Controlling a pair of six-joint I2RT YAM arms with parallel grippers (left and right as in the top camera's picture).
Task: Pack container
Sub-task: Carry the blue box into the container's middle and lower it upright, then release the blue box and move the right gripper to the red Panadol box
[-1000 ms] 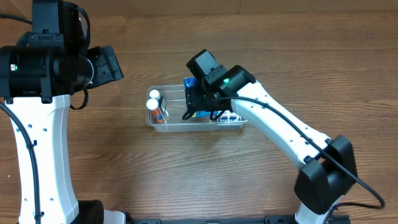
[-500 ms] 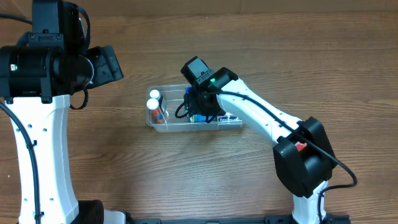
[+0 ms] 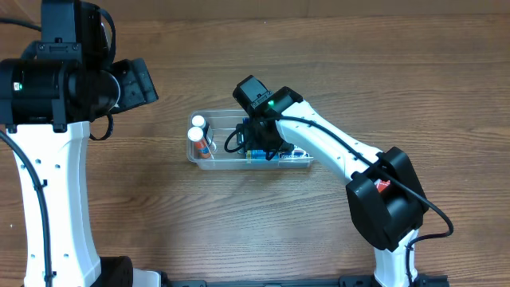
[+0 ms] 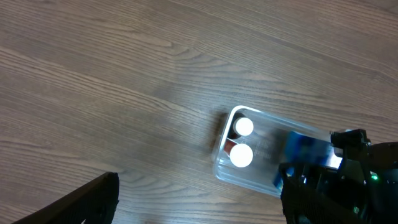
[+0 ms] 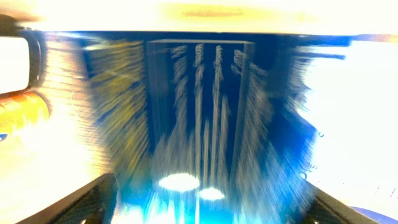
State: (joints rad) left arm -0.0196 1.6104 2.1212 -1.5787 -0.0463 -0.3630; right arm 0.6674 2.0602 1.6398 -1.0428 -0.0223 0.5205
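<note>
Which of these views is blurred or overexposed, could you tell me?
Right wrist: badly motion-smeared, blown out white along top and right, a blue box and an orange, white-capped bottle recognisable. Left wrist: sharp, though the bottle caps glare white. Overhead: sharp, evenly lit.

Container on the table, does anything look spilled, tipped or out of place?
Nothing stands out. The container sits flat on the table, two white-capped bottles upright at one end, a blue box inside; nothing lies spilled beside it.

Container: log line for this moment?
container: two white-capped bottles, blue box | right end effector: low over box, grip unclear | left end effector: open, off to side
</note>
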